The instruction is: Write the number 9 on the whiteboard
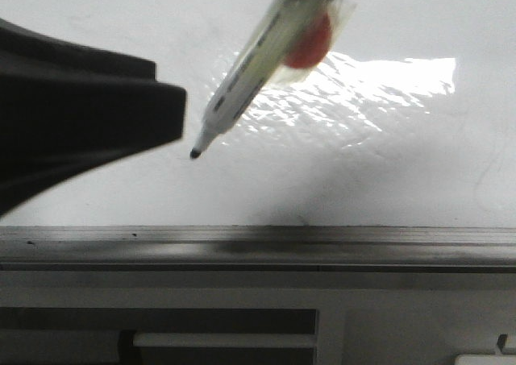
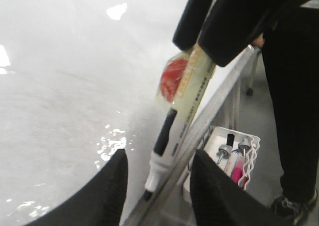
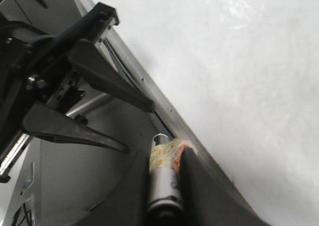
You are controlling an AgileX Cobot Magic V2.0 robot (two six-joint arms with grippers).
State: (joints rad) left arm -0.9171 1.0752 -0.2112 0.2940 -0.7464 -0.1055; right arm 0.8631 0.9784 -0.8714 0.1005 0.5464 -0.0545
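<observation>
White board [image 1: 387, 172] has no 9 on it yet, only glare and faint smudges. Right claw [image 3: 167, 173] is clamped on the marker [image 1: 258, 67], tilted tip-down just off the board above the ledge [image 1: 258, 248], likely so the nib lands first. Left claw [image 2: 157, 186] hangs beside it, jaws apart, holding nothing.

The right gripper [image 3: 166, 173] enters the front view at the top edge, right of centre, its dark fingers [image 2: 227, 39] clamped on a marker's barrel and angled down toward the lower left. The left gripper [image 2: 158, 183] fills the left side of the front view as a broad dark shape; its two black fingers [image 2: 110, 193] stand apart, holding nothing.
</observation>
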